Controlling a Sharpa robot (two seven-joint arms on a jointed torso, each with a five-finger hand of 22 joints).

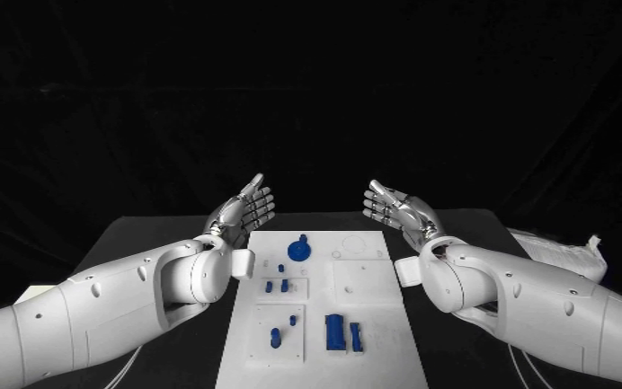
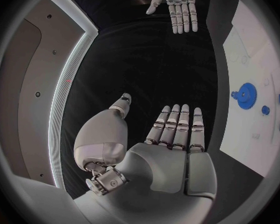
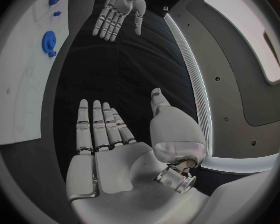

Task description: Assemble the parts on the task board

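Note:
The white task board (image 1: pixel 367 290) lies lengthwise in the middle of the table. A blue gear-shaped part (image 1: pixel 299 250) sits near its far end, small blue pegs (image 1: pixel 276 286) stand at its middle left, and longer blue pieces (image 1: pixel 343 332) lie at its near end. My left hand (image 1: pixel 244 208) is raised off the board's far left corner, fingers straight and apart, holding nothing. My right hand (image 1: pixel 401 210) mirrors it off the far right corner, also flat and empty. The left wrist view shows the left palm (image 2: pixel 168 154), the gear (image 2: pixel 245 94) and the right hand (image 2: pixel 176 5). The right wrist view shows the right palm (image 3: pixel 112 149), the gear (image 3: pixel 50 41) and the left hand (image 3: pixel 118 10).
A crumpled white bag (image 1: pixel 560 252) lies at the table's right edge behind my right arm. The black table (image 1: pixel 143 236) runs on both sides of the board, and black cloth hangs behind it.

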